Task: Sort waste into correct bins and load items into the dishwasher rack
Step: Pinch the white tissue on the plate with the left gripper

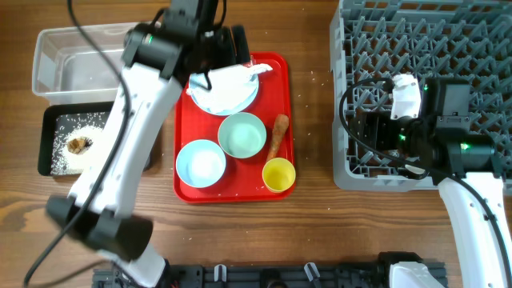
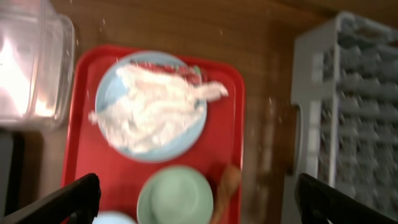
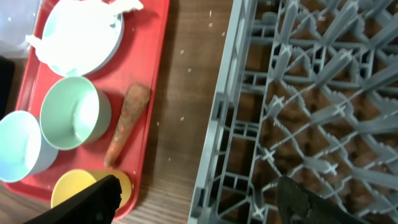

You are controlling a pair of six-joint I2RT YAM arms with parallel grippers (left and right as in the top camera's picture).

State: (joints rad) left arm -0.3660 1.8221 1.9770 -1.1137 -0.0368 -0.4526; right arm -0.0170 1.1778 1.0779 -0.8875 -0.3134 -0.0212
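Left claw [image 2: 198,190] spread above tissue [image 2: 155,106] on plate [image 2: 183,146]; right claw [image 3: 198,186] spread over rack [image 3: 217,124] edge.

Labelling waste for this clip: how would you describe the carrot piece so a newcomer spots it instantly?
Find the red tray left of the grey rack. By its right edge, beside the mint bowl and next to the yellow cup, lies the carrot piece: the only long orange stick among round dishes.
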